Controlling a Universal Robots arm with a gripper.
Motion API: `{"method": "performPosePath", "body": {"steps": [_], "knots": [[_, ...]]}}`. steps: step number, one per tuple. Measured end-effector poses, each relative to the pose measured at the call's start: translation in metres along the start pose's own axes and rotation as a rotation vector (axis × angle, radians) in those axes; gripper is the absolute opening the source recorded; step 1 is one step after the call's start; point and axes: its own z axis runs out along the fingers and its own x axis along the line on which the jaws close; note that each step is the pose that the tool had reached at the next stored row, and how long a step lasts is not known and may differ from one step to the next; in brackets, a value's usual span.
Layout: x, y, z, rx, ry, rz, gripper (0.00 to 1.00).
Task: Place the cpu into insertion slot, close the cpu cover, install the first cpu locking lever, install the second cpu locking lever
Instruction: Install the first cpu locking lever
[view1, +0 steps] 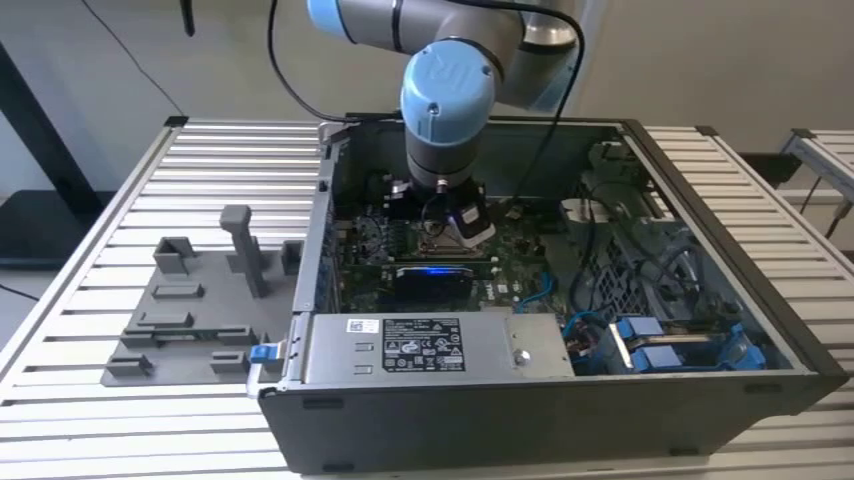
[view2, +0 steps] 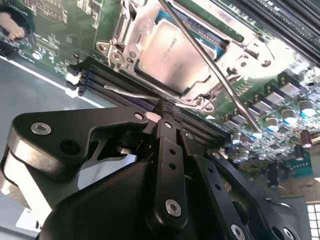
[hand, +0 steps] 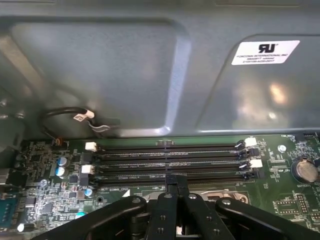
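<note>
Evidently the first-lever step is getting under way: the cpu (view2: 172, 50) is sitting in the insertion slot (view2: 202, 32) with the cpu cover (view2: 131, 27) lying closed around it, and the gripper (view2: 167, 106), fingers pressed together, is hovering at the thin lever (view2: 130, 92). Judging by that, the lever is needing a steady push down under its catch. The open computer case (view1: 534, 420) is housing the green board (view1: 360, 265) and the power-supply box (view1: 414, 345).

One cpu (view2: 170, 50), one cpu cover (view2: 137, 30) — two locking levers (view2: 210, 62), four memory slots (hand: 167, 150)
</note>
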Motion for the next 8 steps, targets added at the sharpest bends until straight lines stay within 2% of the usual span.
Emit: {"method": "performPosePath", "body": {"steps": [8], "knots": [[-0.0089,-0.0011,0.0039,0.0019,0.0001,0.000,0.11]]}}
